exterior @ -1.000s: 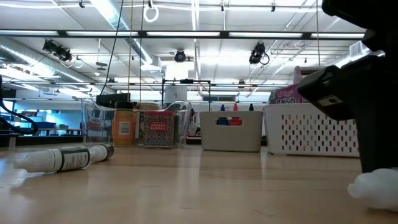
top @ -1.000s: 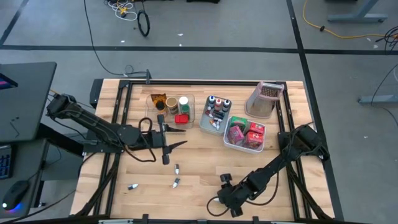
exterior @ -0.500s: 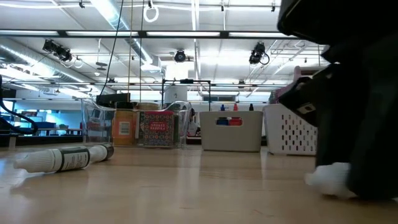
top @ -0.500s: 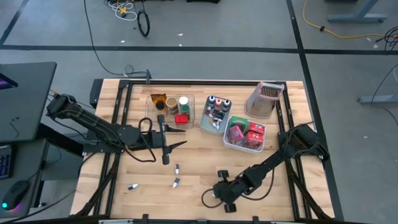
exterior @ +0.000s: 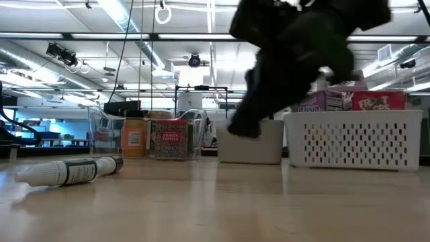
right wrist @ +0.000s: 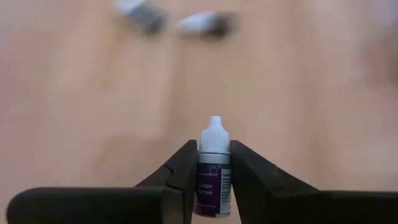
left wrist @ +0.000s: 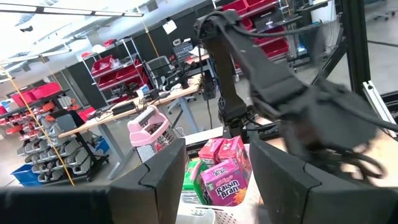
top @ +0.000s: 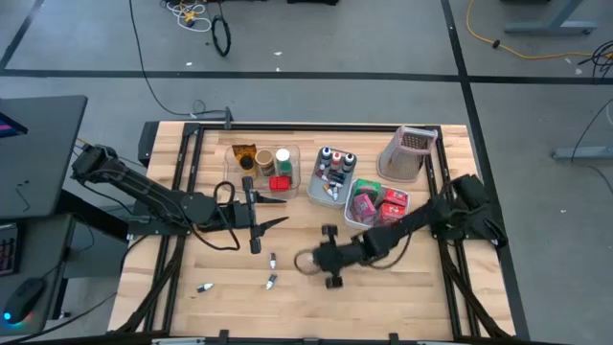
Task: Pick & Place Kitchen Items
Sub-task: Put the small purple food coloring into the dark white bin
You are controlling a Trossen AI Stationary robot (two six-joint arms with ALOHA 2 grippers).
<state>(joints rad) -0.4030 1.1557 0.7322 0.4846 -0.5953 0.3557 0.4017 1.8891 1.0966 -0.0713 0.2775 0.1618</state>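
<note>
Bottle [right wrist: 213,169] upright between right gripper's [right wrist: 213,163] jaws, clamped tight on both sides.

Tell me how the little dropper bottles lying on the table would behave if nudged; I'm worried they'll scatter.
Likely to roll: the dropper bottle lies on its side on the table, round-bodied. Probably light, being small plastic. The one held between the right gripper's fingers looks smooth, so it might slip or pivot if gripped loosely.
</note>
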